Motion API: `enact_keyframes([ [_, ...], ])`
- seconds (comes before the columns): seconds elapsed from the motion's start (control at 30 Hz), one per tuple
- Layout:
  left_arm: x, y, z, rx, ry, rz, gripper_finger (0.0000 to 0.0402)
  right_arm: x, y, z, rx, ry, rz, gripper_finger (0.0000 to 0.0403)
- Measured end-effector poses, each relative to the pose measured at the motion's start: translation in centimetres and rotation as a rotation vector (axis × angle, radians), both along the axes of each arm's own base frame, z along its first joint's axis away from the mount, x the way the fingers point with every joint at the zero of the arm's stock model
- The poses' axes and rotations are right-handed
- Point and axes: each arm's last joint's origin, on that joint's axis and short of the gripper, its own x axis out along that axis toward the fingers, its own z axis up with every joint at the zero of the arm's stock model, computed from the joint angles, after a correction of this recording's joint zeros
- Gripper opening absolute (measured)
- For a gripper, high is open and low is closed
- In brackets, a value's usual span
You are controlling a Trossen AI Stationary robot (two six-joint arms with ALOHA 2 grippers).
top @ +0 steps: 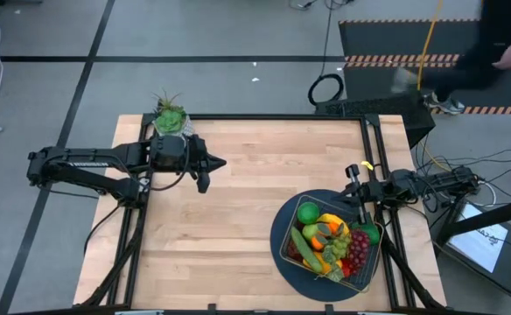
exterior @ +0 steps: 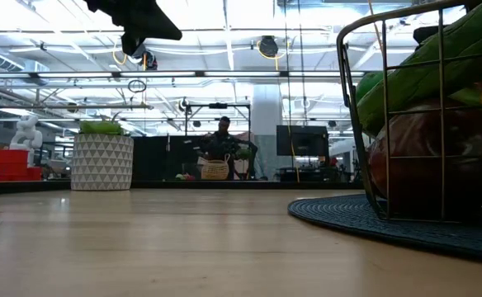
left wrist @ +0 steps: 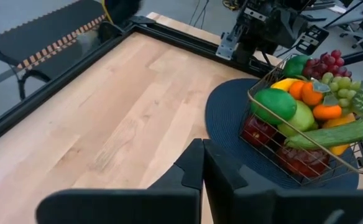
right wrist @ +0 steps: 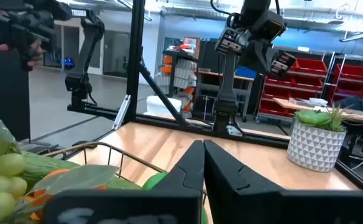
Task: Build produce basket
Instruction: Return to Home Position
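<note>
Left wrist view: the left tool [left wrist: 203, 158], fingers pressed together, faces the basket [left wrist: 265, 144] on one round blue mat [left wrist: 228, 124]. Here the produce [left wrist: 299, 115] can be counted in part: one cucumber [left wrist: 337, 132], two oranges [left wrist: 327, 111], two apples [left wrist: 256, 130], one purple and one green bunch of grapes [left wrist: 327, 62].

Right wrist view: the right tool [right wrist: 203, 155], also pressed together, hangs just over the basket's rim. Red bins [right wrist: 293, 87] line the room beyond.

High view: the left tool is well apart from the basket, beside the single plant [top: 170, 114]. The surface [top: 238, 219] is pale wood.

Low view: the basket looms close. A person [exterior: 222, 136] shows far behind it under ceiling lights.
</note>
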Motion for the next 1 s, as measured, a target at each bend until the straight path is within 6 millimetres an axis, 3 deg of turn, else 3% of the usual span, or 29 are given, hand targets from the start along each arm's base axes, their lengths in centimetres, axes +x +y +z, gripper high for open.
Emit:
enact_keyframes([
  [0.4, -0.2, 0.0, -0.3, 0.022, 0.045, -0.013, 0.0005, 0.1, -0.3, -0.3, -0.014, 0.027, -0.106, 0.0],
  [1.0, -0.3, -0.3, -0.6, 0.172, 0.106, -0.182, 0.0004, 0.1, -0.3, -1.4, -0.015, 0.141, -0.1, 0.0],
])
